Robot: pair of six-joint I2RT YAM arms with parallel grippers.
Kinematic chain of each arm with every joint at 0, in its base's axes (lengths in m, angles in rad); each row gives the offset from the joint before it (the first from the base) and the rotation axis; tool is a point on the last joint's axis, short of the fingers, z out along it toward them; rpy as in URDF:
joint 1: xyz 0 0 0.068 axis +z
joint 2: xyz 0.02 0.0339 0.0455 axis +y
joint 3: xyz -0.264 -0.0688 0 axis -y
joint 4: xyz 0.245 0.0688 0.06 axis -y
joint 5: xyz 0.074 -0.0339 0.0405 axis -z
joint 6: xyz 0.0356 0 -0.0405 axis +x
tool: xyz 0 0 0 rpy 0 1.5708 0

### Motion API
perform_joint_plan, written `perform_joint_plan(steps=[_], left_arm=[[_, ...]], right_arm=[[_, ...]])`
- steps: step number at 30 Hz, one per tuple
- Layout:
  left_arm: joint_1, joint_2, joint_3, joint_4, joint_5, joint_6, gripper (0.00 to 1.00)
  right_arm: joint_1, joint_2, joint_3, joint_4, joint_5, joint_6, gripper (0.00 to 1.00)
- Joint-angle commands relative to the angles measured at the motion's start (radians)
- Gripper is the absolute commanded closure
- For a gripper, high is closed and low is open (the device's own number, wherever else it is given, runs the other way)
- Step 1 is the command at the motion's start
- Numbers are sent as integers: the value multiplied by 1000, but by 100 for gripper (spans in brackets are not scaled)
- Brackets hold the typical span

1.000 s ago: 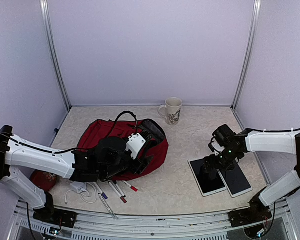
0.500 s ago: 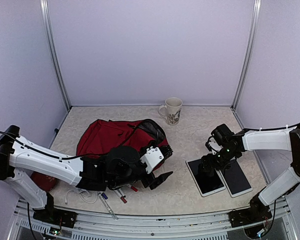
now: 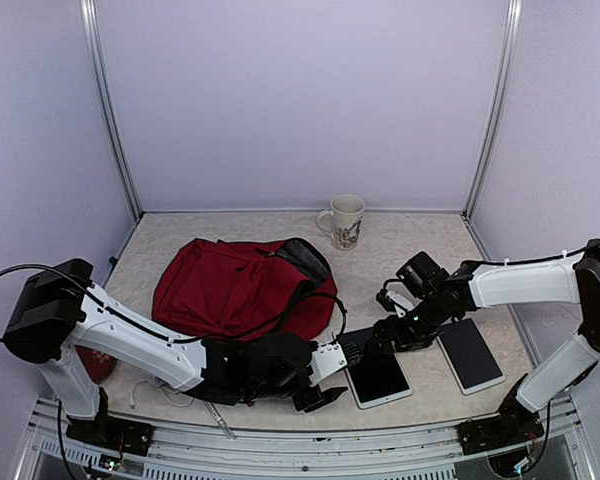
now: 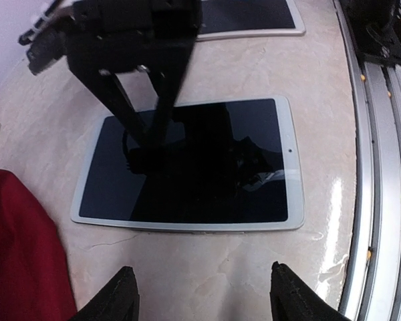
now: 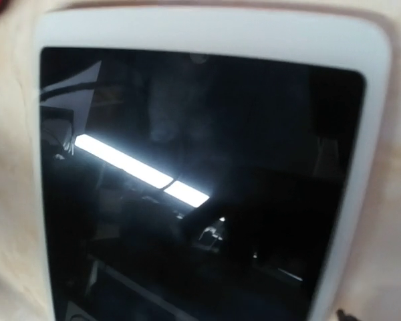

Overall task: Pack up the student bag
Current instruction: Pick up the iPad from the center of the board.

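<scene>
Jaws on my left gripper (image 4: 210,297) stood spread facing the tablet (image 4: 194,164); the right gripper's (image 3: 382,336), unreadable. Nearby on the table (image 3: 410,250) lay the student bag (image 3: 230,290); I judged the tablet needed an edge pinch next.

one bag (image 3: 230,290), one mug (image 3: 346,221), one table (image 3: 400,250), two tablets: a near tablet (image 3: 378,378) and a far tablet (image 3: 470,355); two arms, the left arm (image 3: 130,335) and the right arm (image 3: 520,282).
</scene>
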Motion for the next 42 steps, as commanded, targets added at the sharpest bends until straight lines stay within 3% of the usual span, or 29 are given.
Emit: perform_joint_plan(steps=[1, 6, 11, 22, 25, 33, 42], left_arm=[[29, 22, 41, -40, 129, -70, 39], [34, 8, -7, -27, 118, -42, 47], [35, 114, 78, -101, 22, 15, 55], [53, 240, 106, -68, 68, 28, 61], [72, 254, 64, 5, 114, 13, 61], [80, 325, 70, 8, 128, 3, 62], [95, 320, 39, 20, 117, 5, 61]], right_arm=[[-20, -66, 32, -112, 54, -7, 15], [-43, -94, -27, -88, -37, 11, 16], [-43, -75, -88, -23, -71, 33, 16], [-43, -28, -171, 182, -278, 88, 20], [-43, -51, -203, 276, -351, 132, 21], [-27, -107, -298, 641, -525, 336, 25], [-7, -172, -298, 569, -556, 335, 32]])
